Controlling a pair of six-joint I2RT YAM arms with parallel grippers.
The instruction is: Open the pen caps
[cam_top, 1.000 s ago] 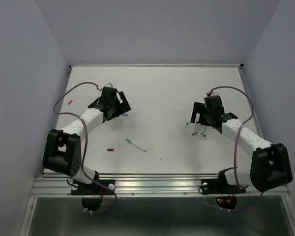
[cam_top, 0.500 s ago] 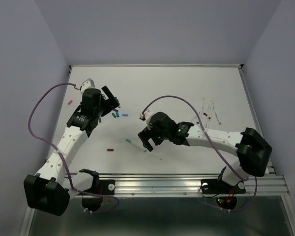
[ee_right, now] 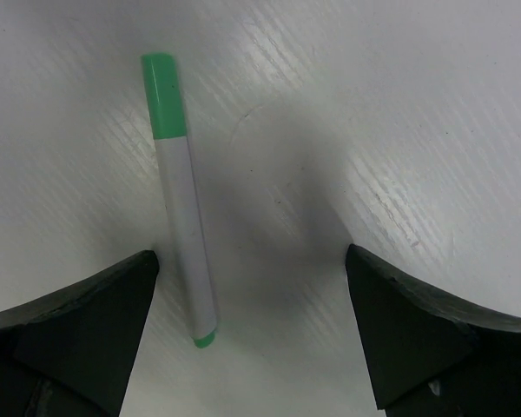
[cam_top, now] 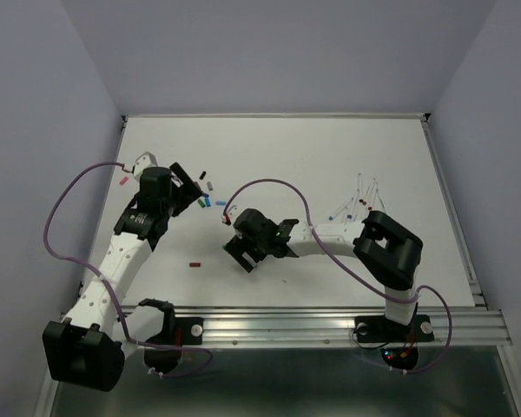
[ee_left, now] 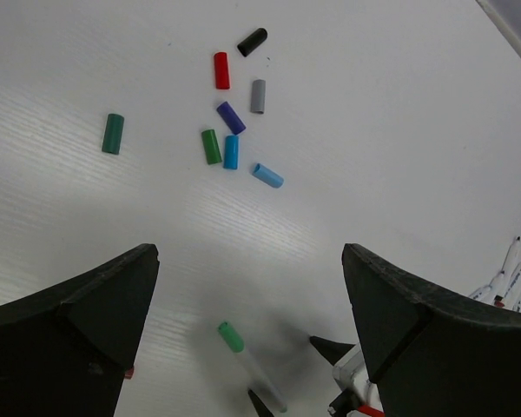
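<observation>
A white pen (ee_right: 189,234) with a green cap (ee_right: 165,95) lies on the table. My right gripper (ee_right: 252,256) is open just above it, with the pen beside the left finger and not gripped. In the top view the right gripper (cam_top: 243,253) is at centre front. My left gripper (ee_left: 247,256) is open and empty, above the table behind the pen (ee_left: 259,372); it shows in the top view (cam_top: 189,184). Several loose caps lie beyond it: black (ee_left: 253,41), red (ee_left: 220,70), grey (ee_left: 258,95), purple (ee_left: 231,117), green (ee_left: 211,146), blue (ee_left: 231,151), light blue (ee_left: 267,175), teal (ee_left: 113,134).
Several uncapped pens (cam_top: 360,195) lie in a bunch at the right. A red cap (cam_top: 124,181) lies near the left edge and a dark red cap (cam_top: 194,262) at front left. A purple cable (cam_top: 269,184) arcs over the right arm.
My right gripper has swung left from the bunch of uncapped pens to sit low over the green-capped pen. My left arm has shifted a little toward the left.
</observation>
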